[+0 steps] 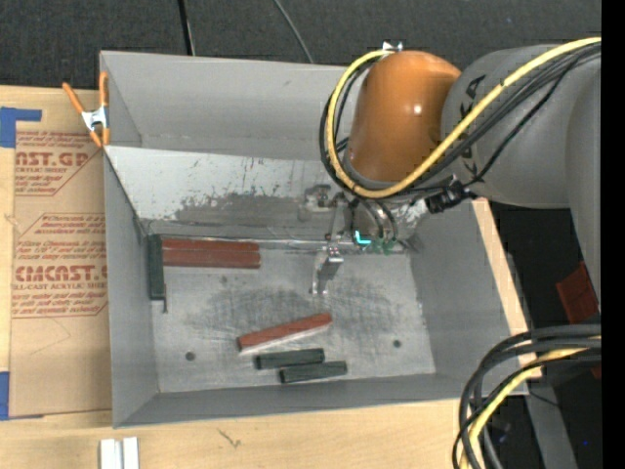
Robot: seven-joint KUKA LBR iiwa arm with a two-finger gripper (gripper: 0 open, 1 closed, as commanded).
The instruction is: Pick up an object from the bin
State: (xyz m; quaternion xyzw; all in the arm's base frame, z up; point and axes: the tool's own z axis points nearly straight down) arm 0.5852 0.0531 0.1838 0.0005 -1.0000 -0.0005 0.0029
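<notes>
at the far left of the bin (215, 106) a dark bar (154, 268) lies on the floor along the left wall. from just beside its upper end a long red-brown block (210, 254) runs rightward along the back of the floor. further right, nearer the front, a flat red-brown stick (284, 331) lies tilted. just beside it, toward the front wall, are a short dark stick (290, 359) and a second dark stick (312, 369)

right of these, my pincer (320, 281) hangs low over bare, scuffed floor. it is between the right end of the red-brown block and the red-brown stick, near both and touching neither as far as i can see. whether it is released or clenched i cannot tell, and i see nothing carried in it. to the right sits my orange cover (402, 115) with its looped cables

as i judge it, the pick is not yet made, since every thing i can see lies flat on the floor. what is left is nearly all of it: settle over one piece, take hold and lift it clear. the red-brown stick lies nearest and looks the likeliest choice
</notes>
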